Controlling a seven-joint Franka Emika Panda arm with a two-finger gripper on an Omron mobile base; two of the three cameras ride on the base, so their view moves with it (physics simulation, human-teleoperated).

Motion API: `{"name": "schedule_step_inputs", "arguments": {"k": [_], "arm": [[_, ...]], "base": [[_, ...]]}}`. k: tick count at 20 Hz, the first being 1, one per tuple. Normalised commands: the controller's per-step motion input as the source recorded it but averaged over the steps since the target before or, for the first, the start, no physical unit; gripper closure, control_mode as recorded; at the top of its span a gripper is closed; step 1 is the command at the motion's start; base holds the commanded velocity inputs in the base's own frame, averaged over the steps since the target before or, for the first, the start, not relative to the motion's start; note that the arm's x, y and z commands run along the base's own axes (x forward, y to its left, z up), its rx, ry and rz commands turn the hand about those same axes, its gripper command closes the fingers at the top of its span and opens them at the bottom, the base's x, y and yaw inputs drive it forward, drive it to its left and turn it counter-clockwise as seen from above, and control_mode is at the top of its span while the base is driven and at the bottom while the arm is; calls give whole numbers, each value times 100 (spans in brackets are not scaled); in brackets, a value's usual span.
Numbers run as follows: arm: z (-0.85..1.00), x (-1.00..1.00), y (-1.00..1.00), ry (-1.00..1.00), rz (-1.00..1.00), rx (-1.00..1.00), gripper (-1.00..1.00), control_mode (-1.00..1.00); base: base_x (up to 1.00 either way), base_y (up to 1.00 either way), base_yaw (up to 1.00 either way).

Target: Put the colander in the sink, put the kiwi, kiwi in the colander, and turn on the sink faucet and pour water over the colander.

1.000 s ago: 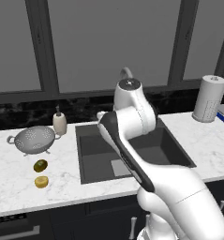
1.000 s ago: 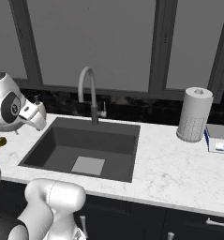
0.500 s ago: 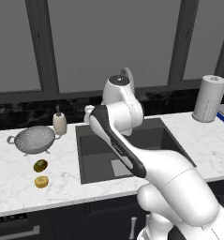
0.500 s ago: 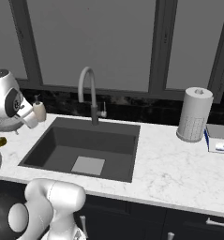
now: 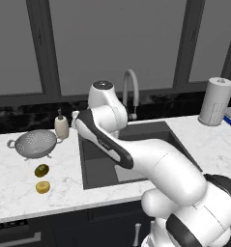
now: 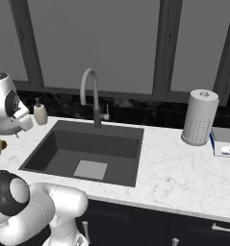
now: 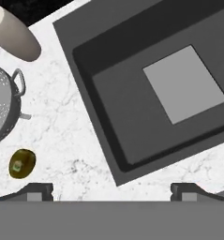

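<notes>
The silver colander (image 5: 36, 143) stands on the white counter left of the sink (image 5: 151, 134), with the cream soap bottle (image 5: 62, 127) behind it. In front of it lie the dark kiwi (image 5: 41, 170) and the yellow kiwi (image 5: 43, 186). My gripper (image 7: 112, 191) hangs open and empty above the sink's left rim (image 7: 113, 108). In the hand view the colander (image 7: 2, 108) is at the left edge and the dark kiwi (image 7: 22, 163) is near my left fingertip (image 7: 36, 191). The faucet (image 5: 135, 96) rises behind the basin; no water runs.
A paper towel roll (image 5: 216, 101) stands on the counter right of the sink, with a blue-and-white box (image 6: 224, 143) beside it. The soap bottle (image 7: 15, 33) lies just past the colander. Dark windows and a black backsplash close off the back.
The arm has swung left from over the middle of the sink to its left rim, nearer the colander. The gripper stayed open. Nothing on the counter moved.
</notes>
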Motion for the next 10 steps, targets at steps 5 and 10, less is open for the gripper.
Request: {"name": "schedule_step_inputs", "arguments": {"k": [5,10], "arm": [[-15,30,46,14,-1,14,-100,-100],[-30,22,46,2,0,15,-100,-100]], "base": [[0,0,0],[0,0,0]]}}
